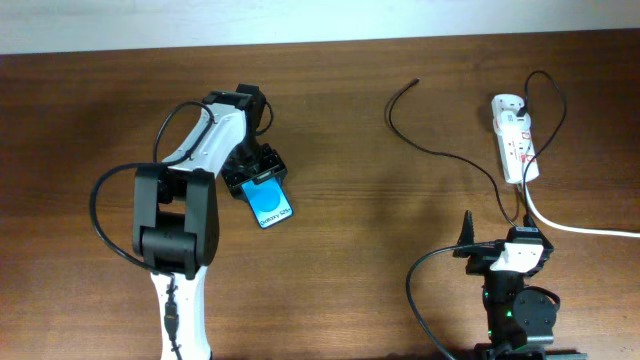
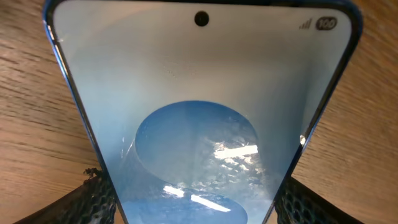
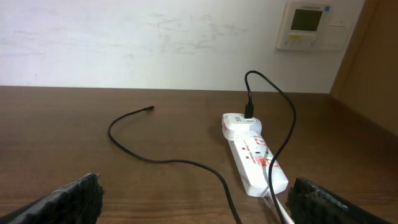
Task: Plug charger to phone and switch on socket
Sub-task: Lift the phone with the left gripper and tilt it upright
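we see left gripper (image 1: 258, 182) clamped on phone (image 1: 270, 203), well left of socket (image 1: 515, 140). right gripper (image 3: 196, 199) spread wide, empty, near socket. charger (image 3: 168, 161) adapter sits on socket, tip loose to its left.

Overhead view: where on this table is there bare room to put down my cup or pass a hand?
Widest free patch of table: the middle, between the phone and the charger cable. The far-left corner is bare too. Crowded at right: socket, white cord and the right arm.

Only "100" reads clearly — top corner of the phone (image 2: 199, 93).
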Motion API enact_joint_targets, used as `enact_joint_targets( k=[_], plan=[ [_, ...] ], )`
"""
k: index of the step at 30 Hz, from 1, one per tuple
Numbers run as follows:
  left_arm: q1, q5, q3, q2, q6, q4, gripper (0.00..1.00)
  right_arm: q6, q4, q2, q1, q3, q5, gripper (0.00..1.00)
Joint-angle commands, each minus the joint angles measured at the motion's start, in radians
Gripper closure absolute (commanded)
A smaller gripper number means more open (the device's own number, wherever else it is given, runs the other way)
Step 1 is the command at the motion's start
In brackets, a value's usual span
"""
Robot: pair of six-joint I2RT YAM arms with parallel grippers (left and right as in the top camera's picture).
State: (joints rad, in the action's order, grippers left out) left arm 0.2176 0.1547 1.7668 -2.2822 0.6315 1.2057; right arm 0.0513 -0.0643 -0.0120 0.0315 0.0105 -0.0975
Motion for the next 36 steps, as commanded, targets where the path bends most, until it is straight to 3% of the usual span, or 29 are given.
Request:
enact_joint_targets(
  k=[1, 24, 36],
  plan=[
    [0.002, 0.057, 0.047, -0.012, -0.055, 0.016, 0.44, -0.008, -0.007, 0.006, -0.006, -0.005, -0.016, 0.01],
    [0.002, 0.220, 0.155, 0.018, -0.175, 0.145, 0.46, -0.008, -0.007, 0.006, -0.006, -0.005, -0.016, 0.01],
    [0.002, 0.216, 0.155, 0.261, -0.209, 0.177, 0.48, -0.008, -0.007, 0.006, -0.006, -0.005, -0.016, 0.01]
  ],
)
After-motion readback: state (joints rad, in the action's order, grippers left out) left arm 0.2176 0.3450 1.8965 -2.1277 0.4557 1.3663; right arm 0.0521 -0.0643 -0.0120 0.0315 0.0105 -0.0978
